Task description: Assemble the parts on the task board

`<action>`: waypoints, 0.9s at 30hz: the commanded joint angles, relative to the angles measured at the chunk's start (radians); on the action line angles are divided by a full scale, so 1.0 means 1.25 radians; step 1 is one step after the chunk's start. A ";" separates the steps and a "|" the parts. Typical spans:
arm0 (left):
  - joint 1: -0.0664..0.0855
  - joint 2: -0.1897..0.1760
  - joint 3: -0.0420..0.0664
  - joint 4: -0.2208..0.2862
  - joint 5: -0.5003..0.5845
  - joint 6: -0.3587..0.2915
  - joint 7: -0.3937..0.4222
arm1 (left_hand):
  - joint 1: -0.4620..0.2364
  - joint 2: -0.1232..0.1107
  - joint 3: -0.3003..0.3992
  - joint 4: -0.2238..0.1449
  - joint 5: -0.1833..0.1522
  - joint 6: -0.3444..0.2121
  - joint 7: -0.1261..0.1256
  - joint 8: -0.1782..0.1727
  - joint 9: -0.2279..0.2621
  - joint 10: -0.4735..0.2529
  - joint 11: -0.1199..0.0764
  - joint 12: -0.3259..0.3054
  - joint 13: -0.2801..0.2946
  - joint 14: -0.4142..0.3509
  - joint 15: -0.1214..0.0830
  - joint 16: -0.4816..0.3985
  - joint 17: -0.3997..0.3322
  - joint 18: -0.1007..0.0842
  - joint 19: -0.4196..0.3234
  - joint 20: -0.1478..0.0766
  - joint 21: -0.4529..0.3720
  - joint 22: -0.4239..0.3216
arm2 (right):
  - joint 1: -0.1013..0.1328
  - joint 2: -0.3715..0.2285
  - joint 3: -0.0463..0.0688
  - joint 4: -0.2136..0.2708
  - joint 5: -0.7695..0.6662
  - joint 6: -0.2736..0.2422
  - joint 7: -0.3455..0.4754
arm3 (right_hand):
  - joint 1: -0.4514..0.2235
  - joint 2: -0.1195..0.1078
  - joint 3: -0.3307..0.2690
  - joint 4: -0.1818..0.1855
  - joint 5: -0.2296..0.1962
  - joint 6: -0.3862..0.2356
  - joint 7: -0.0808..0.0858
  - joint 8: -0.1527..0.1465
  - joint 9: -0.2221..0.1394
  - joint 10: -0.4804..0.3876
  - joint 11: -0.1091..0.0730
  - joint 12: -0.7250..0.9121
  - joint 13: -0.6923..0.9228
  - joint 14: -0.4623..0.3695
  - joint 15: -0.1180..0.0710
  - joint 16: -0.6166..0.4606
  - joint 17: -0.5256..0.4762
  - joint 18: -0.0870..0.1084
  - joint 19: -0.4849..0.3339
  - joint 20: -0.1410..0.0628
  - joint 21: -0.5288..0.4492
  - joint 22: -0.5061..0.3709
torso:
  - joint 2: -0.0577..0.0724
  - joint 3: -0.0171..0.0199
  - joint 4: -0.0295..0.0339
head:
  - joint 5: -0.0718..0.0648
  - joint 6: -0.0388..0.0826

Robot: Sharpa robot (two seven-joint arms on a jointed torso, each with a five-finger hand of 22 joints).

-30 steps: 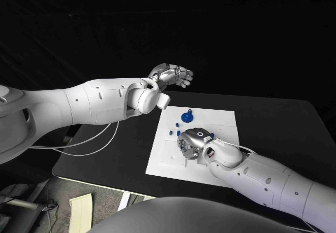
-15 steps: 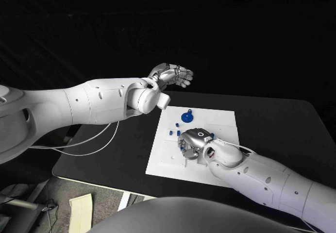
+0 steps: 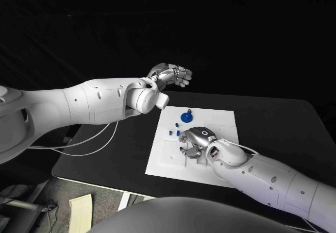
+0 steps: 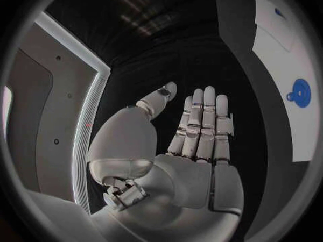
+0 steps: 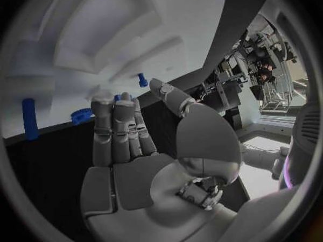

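Two hands are showing at this moment. The left hand (image 3: 170, 74) is hovering high over the far part of the black table (image 3: 280, 126), well apart from the task board (image 3: 168, 158); in the left wrist view its fingers (image 4: 203, 125) are lying straight and side by side with the thumb apart, grasping nothing, so it is released.

The right hand (image 3: 194, 141) is hanging low over the middle of the task board, palm turned down toward the plate. In the right wrist view its fingers (image 5: 116, 129) are reaching out bent and together toward the white surface, thumb off to the side, and a small blue peg is standing in the plate between the thumb tip and the fingertips; whether the fingertips are touching the board I cannot tell.

Parts: a round blue disc with a small tab (image 3: 187, 116) is lying on the far section of the board, apart from both hands. Several small blue pegs (image 3: 171, 132) are standing or lying just beside the right hand, on its left-arm side; one more peg (image 3: 176, 125) is sitting slightly farther from the hand. In the right wrist view an upright blue peg (image 5: 28, 118) is showing near the rim of the board, a flat blue piece (image 5: 82, 115) is lying just beyond the fingertips, and that small blue peg (image 5: 142, 80) is standing on the white plate.
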 commanded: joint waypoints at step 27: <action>0.002 -0.014 0.001 -0.001 0.004 0.000 0.013 | -0.002 0.000 -0.005 0.002 0.005 -0.009 0.001 0.004 -0.002 -0.004 -0.001 0.004 -0.002 0.007 -0.001 -0.007 0.004 0.008 0.000 0.002 -0.005 0.002 | 0.111 -0.208 0.078 0.122 0.038 0.116 -0.053 | 0.026 -0.013 -0.076 0.005 0.019 0.006 -0.010 0.015 0.006 0.014 -0.007 0.007 -0.016 0.002 -0.004 0.028 -0.014 0.078 0.019 -0.013 -0.003 0.002 | -0.002 0.0026 -0.0074 | -0.022 0.012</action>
